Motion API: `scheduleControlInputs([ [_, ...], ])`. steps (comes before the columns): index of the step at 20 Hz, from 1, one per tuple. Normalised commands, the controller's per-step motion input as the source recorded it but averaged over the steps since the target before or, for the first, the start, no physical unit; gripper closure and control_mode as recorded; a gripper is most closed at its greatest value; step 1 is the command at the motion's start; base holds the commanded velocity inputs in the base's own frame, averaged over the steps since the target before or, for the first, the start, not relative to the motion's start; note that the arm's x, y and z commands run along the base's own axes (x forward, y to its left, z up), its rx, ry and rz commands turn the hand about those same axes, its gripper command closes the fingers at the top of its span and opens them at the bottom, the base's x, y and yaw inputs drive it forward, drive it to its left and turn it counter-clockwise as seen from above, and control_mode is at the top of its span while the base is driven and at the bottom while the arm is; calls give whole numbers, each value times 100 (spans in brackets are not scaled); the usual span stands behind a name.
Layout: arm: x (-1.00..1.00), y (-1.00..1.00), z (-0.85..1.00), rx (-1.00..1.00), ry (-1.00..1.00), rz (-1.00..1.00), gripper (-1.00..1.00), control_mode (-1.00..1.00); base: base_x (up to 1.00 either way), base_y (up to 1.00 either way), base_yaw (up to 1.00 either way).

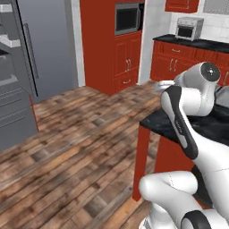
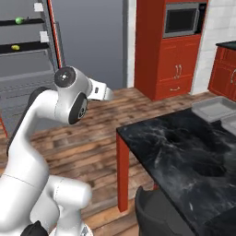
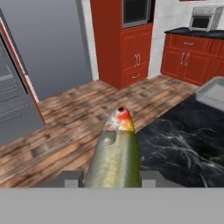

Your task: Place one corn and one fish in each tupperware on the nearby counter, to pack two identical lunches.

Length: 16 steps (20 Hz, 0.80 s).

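— Olive-silver scales low in the hand view's centre: is that the fish [image 3: 114,154]?

— Yes; the pincer [image 3: 111,179] is closed on it at the bottom edge, head pointing up the frame.

— Beyond it?

— The black marble counter [image 3: 183,144] at lower right, with a grey tupperware [image 3: 213,92] at the right edge. Wooden floor [image 3: 65,127] spreads left, red cabinets [image 3: 127,52] at the top.
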Motion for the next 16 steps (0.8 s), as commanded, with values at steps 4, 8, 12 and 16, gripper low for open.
scheduleControlInputs([
  [4,0,0,0,0,0,0,100,100,62,20,-25],
  [8,0,0,0,0,0,0,100,100,79,61,-30],
  [12,0,0,0,0,0,0,100,100,75,87,-38],
  [16,0,0,0,0,0,0,100,100,48,85,-41],
])
